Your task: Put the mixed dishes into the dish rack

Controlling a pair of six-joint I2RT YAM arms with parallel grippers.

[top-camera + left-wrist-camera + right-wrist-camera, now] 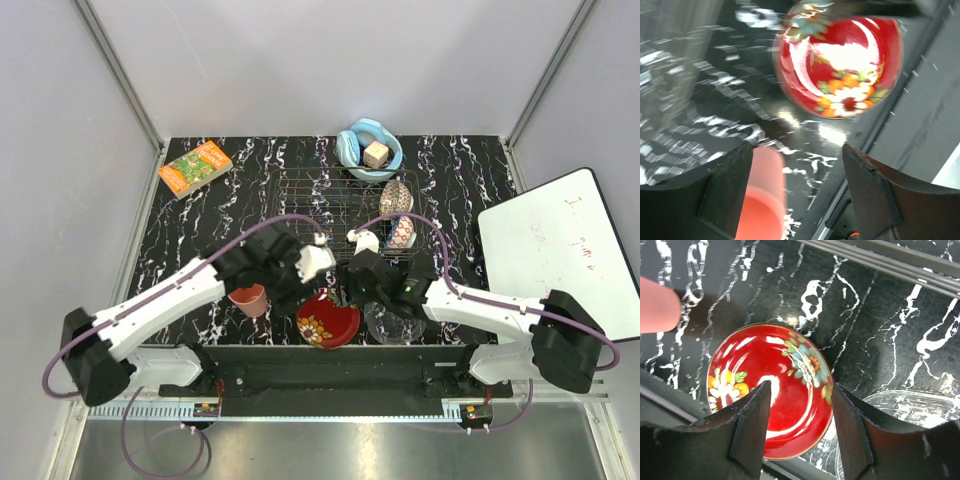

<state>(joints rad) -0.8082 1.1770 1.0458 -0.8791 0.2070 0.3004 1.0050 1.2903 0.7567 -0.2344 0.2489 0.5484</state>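
The pink cup (248, 298) stands upright on the table. In the left wrist view it (762, 200) sits just inside the left finger of my open left gripper (797, 155), ungripped. That gripper (283, 290) hovers right of the cup. The red floral plate (328, 320) lies flat near the front edge. My right gripper (352, 290) is open just above it, its jaws straddling the plate's right part (770, 390) around the gripper (801, 390). The clear glass bowl (395, 322) sits right of the plate. The wire dish rack (330, 205) holds a small red-and-white patterned bowl (397, 196) on edge.
A light-blue bowl with a tan cube (368, 150) stands behind the rack. An orange-green book (195, 167) lies at the back left. A whiteboard (560, 250) lies at the right. The table's front rail (880, 260) runs close to the plate.
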